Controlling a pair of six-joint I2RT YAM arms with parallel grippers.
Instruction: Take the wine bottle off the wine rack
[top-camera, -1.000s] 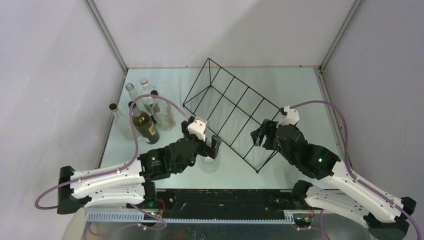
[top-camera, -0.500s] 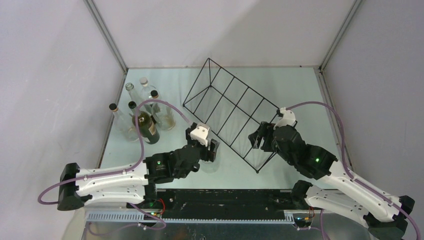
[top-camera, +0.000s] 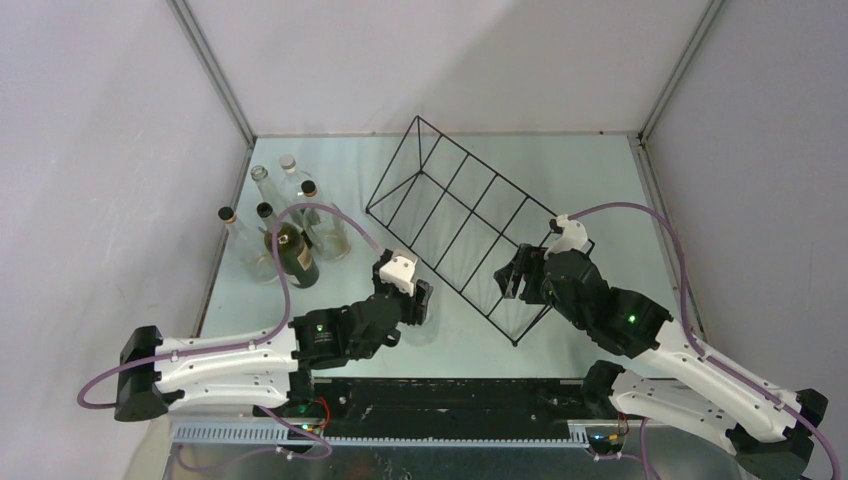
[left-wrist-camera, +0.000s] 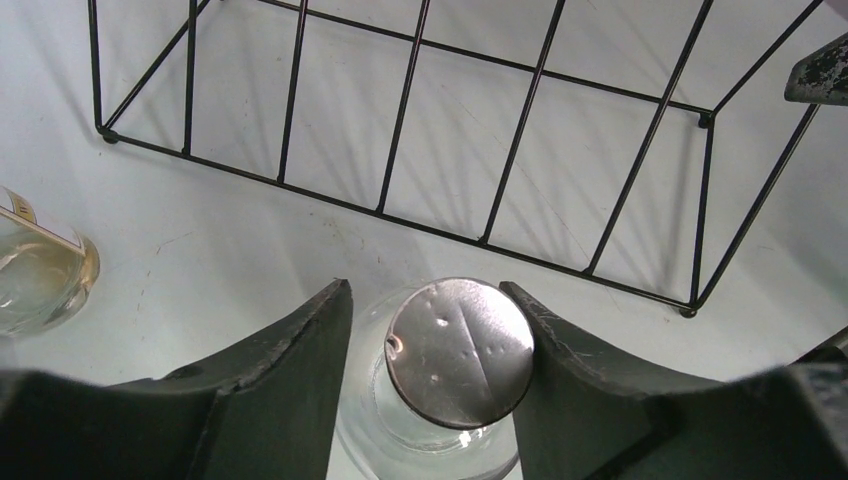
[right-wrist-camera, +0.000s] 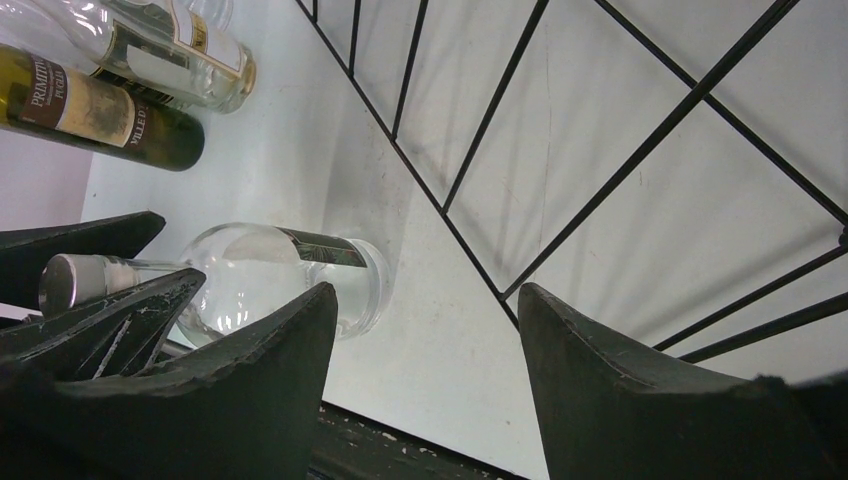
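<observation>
**One bottle beside the rack, five more by the wall**

A pale table (top-camera: 600, 200) sits between grey walls, with two arms bolted at its near edge. One black wire rack (top-camera: 465, 225) lies slantwise across the middle of the table, divided into six compartments in a row.

There are six bottles in all. Five of them (top-camera: 330, 238) stand in a cluster on the far left, well apart from the rack; one is dark green (top-camera: 293, 255) and the other four are clear glass. The sixth, a clear bottle (right-wrist-camera: 260, 285), stands upright on the table just outside the rack's near long side.

The left gripper (left-wrist-camera: 425, 300) hangs over this bottle. Its two fingers stand on either side of the silver cap (left-wrist-camera: 460, 350). One is at the cap's edge, and a gap shows beside the other.

The right gripper (right-wrist-camera: 428, 295) is at the rack's near right end. Its jaws are spread and nothing is between them.
</observation>
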